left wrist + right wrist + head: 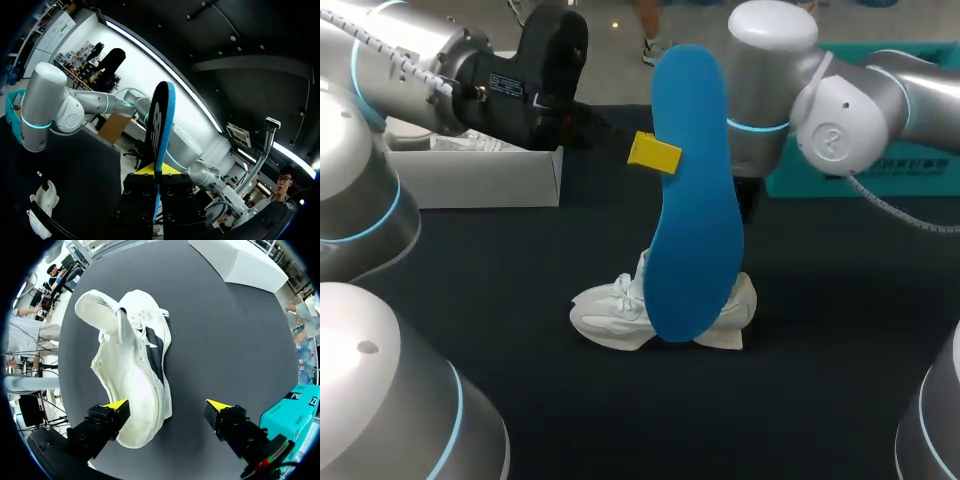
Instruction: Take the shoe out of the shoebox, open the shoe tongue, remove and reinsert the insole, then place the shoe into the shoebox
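Observation:
My left gripper point(653, 152) holds the blue insole point(692, 200) upright in the air, high above the table. In the left wrist view the insole point(162, 125) stands edge-on, pinched between the shut fingers of the gripper point(156, 172). The white shoe point(620, 312) lies on the black table below the insole, its tongue pulled out. My right arm point(770, 80) comes down behind the insole, which hides its gripper there. In the right wrist view the right gripper point(167, 405) hangs open above the shoe point(135, 370), whose heel end is below one finger point(116, 407).
The white shoebox point(470, 175) stands at the back left, also seen beyond the shoe point(240, 260). A teal box point(880, 175) sits at the table's right back edge, beside the right gripper point(295, 412). Bare black table lies in front of the shoe.

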{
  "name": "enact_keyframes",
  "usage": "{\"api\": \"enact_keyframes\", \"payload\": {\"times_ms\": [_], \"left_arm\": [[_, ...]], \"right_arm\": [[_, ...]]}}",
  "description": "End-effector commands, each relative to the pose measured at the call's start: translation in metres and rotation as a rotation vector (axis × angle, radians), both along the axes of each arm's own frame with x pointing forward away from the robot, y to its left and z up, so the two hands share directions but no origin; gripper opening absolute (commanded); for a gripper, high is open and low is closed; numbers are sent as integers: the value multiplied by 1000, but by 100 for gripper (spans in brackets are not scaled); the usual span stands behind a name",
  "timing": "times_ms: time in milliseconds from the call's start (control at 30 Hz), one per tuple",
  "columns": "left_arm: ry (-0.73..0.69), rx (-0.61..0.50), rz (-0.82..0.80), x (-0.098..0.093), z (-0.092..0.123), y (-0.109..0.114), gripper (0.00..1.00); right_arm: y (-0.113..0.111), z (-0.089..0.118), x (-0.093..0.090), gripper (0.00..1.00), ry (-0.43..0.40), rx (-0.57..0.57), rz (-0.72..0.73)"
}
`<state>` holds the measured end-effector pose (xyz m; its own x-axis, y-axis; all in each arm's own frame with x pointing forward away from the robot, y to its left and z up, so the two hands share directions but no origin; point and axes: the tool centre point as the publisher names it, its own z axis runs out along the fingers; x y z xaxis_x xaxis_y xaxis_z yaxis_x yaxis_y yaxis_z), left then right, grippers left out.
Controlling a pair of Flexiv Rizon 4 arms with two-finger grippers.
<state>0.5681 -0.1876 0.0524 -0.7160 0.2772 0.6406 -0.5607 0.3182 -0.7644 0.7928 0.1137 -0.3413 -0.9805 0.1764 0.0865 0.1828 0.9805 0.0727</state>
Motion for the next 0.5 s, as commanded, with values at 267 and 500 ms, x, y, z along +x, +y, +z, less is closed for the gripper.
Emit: {"api": "enact_keyframes", "payload": {"times_ms": [267,500], "left_arm": [[0,0,-2,0,-1,-1,0],[0,0,-2,0,-1,-1,0]], "right_arm": [[47,-28,19,100,33,-19,56],[56,-41,9,100,64,8,51]]}}
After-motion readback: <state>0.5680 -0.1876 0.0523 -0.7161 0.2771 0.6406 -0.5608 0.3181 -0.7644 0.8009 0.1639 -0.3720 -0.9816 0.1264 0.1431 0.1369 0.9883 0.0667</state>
